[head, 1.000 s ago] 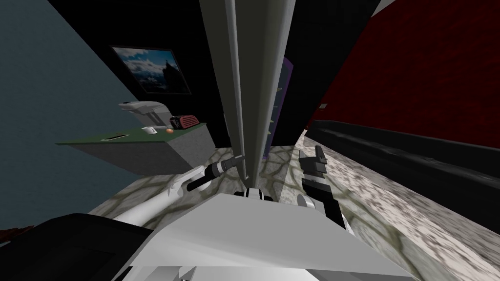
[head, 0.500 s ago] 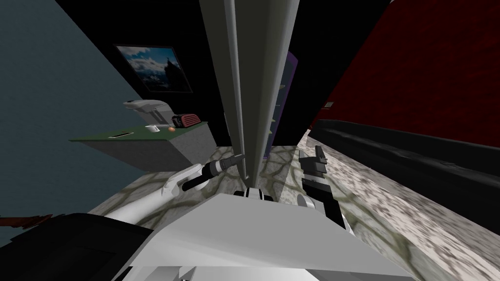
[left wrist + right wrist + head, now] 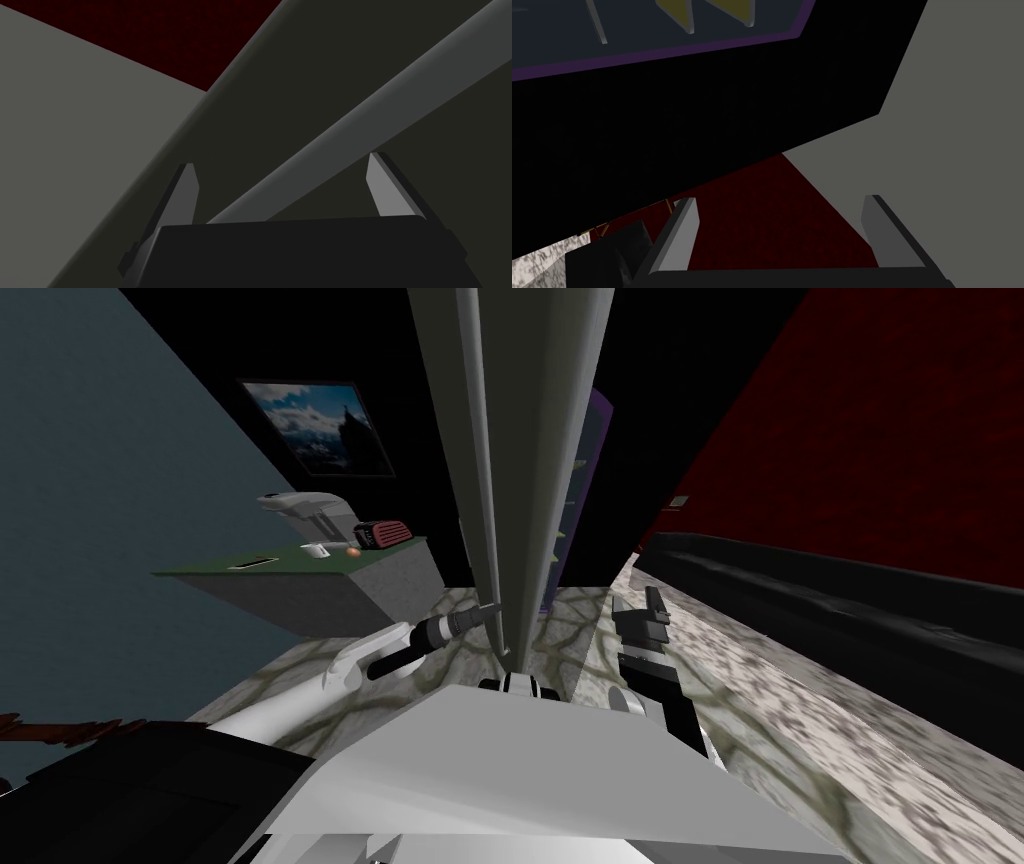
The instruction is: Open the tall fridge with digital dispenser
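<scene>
Fridge door (image 3: 520, 488) mid-frame stands as before while the robot's view swings slightly; left gripper (image 3: 487, 610) is spread astride its handle (image 3: 350, 120).

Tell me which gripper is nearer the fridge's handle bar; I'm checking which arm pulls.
Left. The left gripper is open with the handle bar between its fingers. The right gripper is open, beside the fridge, apart from the bar.
</scene>
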Robot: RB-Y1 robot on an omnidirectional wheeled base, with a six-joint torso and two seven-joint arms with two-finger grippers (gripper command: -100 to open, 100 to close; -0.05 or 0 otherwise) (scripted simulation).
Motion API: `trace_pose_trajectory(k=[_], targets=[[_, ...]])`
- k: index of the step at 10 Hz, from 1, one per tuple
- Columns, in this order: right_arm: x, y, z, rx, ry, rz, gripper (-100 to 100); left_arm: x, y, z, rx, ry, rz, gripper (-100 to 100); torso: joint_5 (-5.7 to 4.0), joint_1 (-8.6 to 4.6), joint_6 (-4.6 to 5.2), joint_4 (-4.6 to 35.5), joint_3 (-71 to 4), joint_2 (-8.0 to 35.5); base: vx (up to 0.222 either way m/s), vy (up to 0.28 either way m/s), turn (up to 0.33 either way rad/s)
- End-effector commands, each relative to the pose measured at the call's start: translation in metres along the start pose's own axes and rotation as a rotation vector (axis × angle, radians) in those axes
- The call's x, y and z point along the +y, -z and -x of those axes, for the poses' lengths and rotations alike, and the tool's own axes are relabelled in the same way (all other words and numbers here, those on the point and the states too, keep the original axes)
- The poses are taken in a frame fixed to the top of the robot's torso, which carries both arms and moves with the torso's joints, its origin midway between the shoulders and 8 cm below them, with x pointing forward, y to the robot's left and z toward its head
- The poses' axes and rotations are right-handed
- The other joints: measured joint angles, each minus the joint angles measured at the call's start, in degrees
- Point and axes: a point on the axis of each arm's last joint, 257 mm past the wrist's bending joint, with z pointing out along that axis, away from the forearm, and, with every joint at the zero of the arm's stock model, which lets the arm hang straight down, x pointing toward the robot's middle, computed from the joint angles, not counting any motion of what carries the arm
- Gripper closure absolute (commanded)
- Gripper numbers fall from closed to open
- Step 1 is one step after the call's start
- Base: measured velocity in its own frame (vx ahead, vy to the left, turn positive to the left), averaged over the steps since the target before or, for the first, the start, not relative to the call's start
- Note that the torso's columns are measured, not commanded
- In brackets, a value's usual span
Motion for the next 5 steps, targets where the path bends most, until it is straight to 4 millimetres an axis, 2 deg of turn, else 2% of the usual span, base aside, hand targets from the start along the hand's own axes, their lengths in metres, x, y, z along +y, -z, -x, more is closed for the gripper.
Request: trace_pose_trajectory(k=[1, 5], targets=[[0.0000, 0.0000, 0.0000, 0.000, 0.000, 0.000, 0, 0.0049, 0.0011, 0.0011, -0.003, -0.002, 0.013, 0, 0.09, 0.22, -0.07, -0.12, -0.09, -0.17, 0.000, 0.000, 0.000], [0.0000, 0.0000, 0.0000, 0.000, 0.000, 0.000, 0, 0.0148, 0.0031, 0.0044, -0.010, -0.007, 0.040, 0, 0.23, 0.57, -0.17, -0.38, -0.38, -0.70, 0.000, 0.000, 0.000]])
